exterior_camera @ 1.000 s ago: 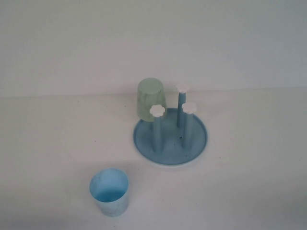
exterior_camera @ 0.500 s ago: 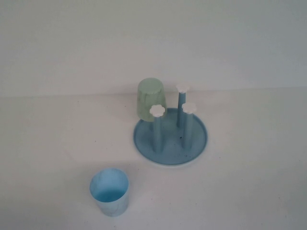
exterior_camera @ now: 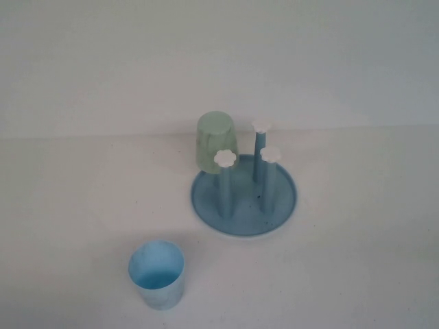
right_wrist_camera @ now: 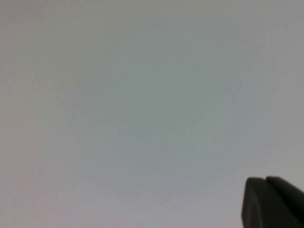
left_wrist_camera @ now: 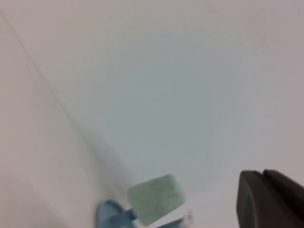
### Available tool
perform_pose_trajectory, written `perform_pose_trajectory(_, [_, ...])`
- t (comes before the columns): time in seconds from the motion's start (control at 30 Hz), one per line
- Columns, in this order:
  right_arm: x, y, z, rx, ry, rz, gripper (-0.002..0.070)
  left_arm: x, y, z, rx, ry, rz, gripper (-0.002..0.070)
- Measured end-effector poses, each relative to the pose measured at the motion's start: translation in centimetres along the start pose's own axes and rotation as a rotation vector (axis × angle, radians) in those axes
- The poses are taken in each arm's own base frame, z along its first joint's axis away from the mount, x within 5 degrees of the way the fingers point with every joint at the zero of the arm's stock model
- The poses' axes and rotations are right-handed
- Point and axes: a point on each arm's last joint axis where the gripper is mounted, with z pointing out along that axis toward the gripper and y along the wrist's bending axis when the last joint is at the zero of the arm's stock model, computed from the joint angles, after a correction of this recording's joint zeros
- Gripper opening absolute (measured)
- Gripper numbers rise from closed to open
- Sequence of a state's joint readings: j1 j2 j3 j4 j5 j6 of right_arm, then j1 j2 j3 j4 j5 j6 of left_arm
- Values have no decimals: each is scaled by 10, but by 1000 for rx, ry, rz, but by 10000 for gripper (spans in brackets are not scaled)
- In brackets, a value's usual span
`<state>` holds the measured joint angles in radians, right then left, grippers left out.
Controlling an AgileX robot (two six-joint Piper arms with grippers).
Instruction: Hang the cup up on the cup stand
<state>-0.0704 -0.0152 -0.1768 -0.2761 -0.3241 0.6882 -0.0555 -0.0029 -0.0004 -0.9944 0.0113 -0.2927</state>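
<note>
Both hands, left hand [left_wrist_camera: 270, 199] and right hand [right_wrist_camera: 273, 202], pressed together, empty, off-table; smooth cup [exterior_camera: 156, 274] near-left could slip before reaching cup stand [exterior_camera: 243, 199], or clip green cup [exterior_camera: 217, 142].

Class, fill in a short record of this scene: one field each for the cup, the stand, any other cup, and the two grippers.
blue cup: upright on the table, mouth up, nearer the robot than the stand
cup stand: three pegs bare
green cup: upside down at the stand's far left edge
left gripper: shut, holding nothing, away from the cup
right gripper: shut, holding nothing, facing blank background
</note>
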Motion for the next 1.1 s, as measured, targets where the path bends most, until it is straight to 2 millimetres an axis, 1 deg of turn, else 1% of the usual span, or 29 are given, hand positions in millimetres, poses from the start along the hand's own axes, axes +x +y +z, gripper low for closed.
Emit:
perform_pose_trajectory(0.1, [-19,7,8,51,67,7,4,3,-1,0,-3,44,170,-1])
perform_pose_trajectory(0.23, [-33,7,19,127,118,-83,4,0,-28,-4,74,54,466,-1])
perform_pose_trajectory(0.33, [-34,7,25,114,139,-184,4,0,-45,-8,128,74,626,-1])
perform_pose_trajectory(0.43, [-31,8,30,73,172,-303,4,-1,-59,-11,161,88,694,-1])
perform_pose_trajectory(0.5, [-28,8,32,57,193,-338,4,-2,-67,-9,161,109,747,-1])
perform_pose_trajectory(0.53, [-27,8,33,54,200,-313,4,-2,-71,-8,160,125,794,-1])
perform_pose_trajectory(0.63, [-26,7,35,78,210,-134,4,-4,-85,-4,149,176,950,-1])
perform_pose_trajectory(0.67, [-25,6,36,82,215,-105,4,-5,-89,-2,137,201,995,-1])
perform_pose_trajectory(0.7, [-24,6,37,81,222,-116,3,-5,-92,0,126,222,1034,-1])
perform_pose_trajectory(0.73, [-22,6,38,72,236,-174,3,-6,-95,2,110,250,1081,-1])
perform_pose_trajectory(0.83, [-16,7,43,6,287,-465,3,-7,-100,10,65,322,1171,-1])
perform_pose_trajectory(0.97, [-13,6,45,-61,311,-826,3,-8,-102,17,33,372,1198,-1])
perform_pose_trajectory(1.03, [-13,7,45,-88,310,-950,3,-7,-100,17,28,389,1196,-1])
perform_pose_trajectory(1.1, [-11,10,45,-132,310,-978,3,-6,-100,17,26,402,1195,-1])
